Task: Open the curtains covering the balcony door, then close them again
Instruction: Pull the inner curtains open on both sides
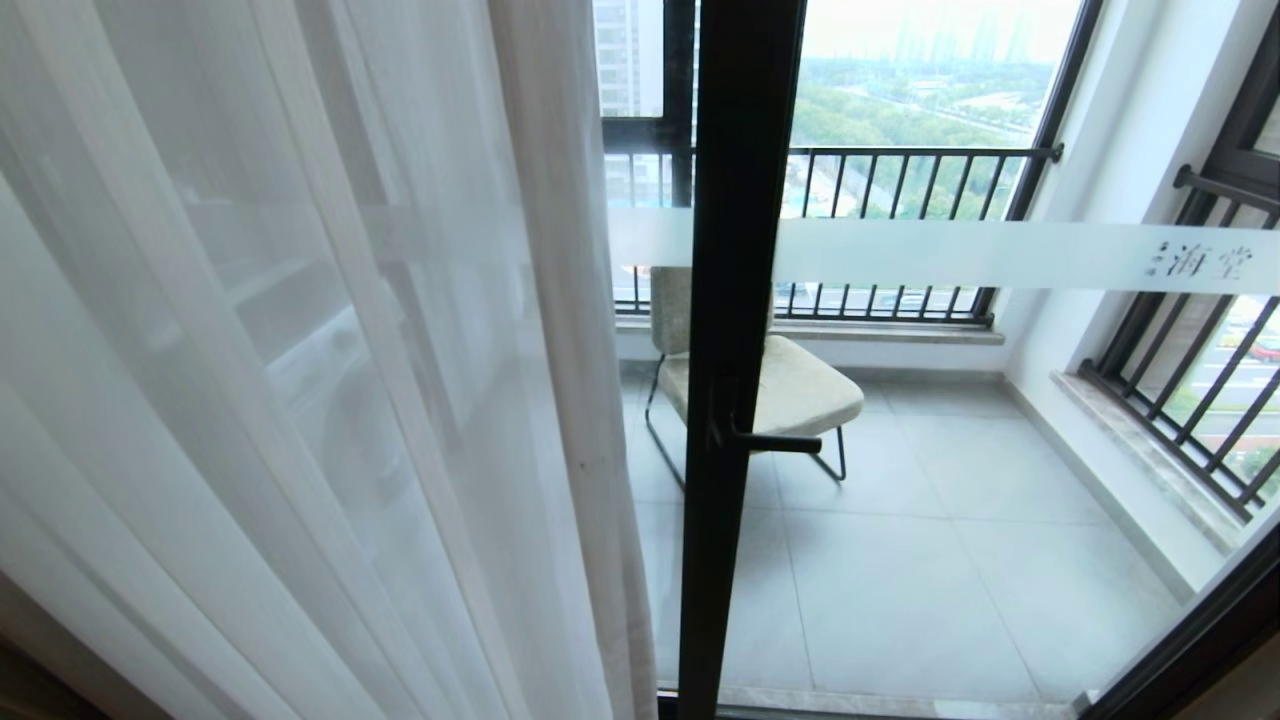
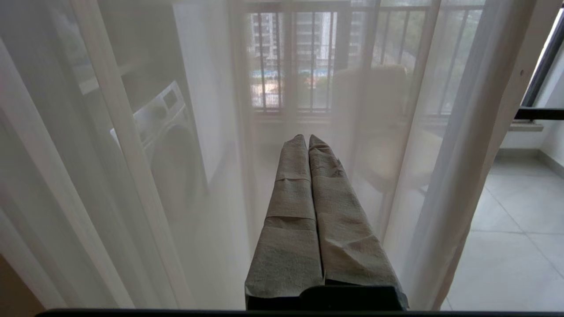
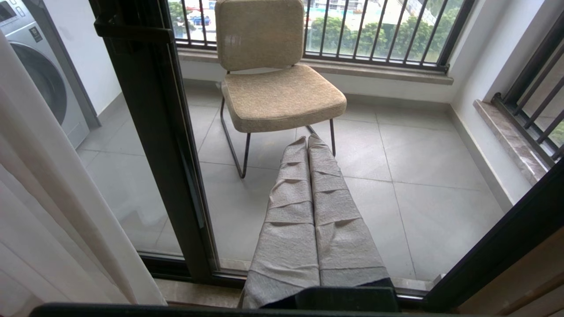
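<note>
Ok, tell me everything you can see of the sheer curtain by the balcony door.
The sheer curtain is thin, white and see-through, hanging in long vertical pleats over the left part of the head view. A washing machine shows faintly through it. Its free edge falls just left of the door's black frame; the glass to the right is uncovered. The left hand, shut, points at it; contact cannot be told.

The sheer curtains [image 1: 300, 380] were thin, see-through white cloth, the balcony door [image 1: 740, 300] clear glass in a matt black metal frame with a frosted band [image 1: 1000, 255], the chair [image 3: 273, 83] nubby beige fabric on thin metal legs, both grippers' fingers [image 3: 315, 220] wrapped in creased grey cloth.
</note>
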Tool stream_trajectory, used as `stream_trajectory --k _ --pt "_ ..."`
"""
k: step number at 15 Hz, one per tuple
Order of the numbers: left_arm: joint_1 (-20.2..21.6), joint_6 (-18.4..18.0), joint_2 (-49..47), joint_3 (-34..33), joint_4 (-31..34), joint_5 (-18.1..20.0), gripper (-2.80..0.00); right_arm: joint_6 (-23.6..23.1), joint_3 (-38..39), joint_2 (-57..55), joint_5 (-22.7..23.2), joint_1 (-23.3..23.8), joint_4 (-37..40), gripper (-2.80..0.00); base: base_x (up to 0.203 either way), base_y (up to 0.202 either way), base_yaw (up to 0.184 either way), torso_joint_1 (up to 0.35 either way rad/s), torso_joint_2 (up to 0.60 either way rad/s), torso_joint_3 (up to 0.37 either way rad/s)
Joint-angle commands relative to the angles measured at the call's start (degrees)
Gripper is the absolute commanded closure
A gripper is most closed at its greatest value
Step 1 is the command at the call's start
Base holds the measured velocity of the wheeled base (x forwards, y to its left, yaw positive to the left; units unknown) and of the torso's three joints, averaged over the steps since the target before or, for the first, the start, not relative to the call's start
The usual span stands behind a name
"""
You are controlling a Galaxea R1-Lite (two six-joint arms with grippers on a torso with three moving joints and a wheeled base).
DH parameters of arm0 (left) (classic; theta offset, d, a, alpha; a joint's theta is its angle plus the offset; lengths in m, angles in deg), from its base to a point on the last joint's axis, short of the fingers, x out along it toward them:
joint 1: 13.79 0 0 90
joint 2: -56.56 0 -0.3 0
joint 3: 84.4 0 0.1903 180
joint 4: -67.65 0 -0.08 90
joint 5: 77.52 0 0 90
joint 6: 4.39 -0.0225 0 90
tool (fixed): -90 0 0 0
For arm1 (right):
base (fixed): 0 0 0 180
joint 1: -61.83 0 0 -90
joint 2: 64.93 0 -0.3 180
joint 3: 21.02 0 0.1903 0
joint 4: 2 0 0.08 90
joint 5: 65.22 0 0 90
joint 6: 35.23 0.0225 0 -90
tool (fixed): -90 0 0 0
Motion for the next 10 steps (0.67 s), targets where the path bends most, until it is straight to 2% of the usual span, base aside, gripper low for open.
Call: stream_trajectory --k 1,4,10 --pt "0.01 -0.23 0.02 0.0 -2.96 1.85 0.0 -0.03 0.0 0.02 -0.01 -0.05 0.0 0.0 0.0 0.0 0.0 0.0 0.0 0.0" --pt "-0.02 -0.72 0.02 0.82 -2.19 8.33 0.0 -0.03 0.0 0.02 -0.01 -0.05 0.0 0.0 0.0 0.0 0.0 0.0 0.0 0.0" --pt "-0.02 0.13 0.02 7.55 12.0 23.04 0.0 -0.03 0.0 0.02 -0.01 -0.05 0.0 0.0 0.0 0.0 0.0 0.0 0.0 0.0"
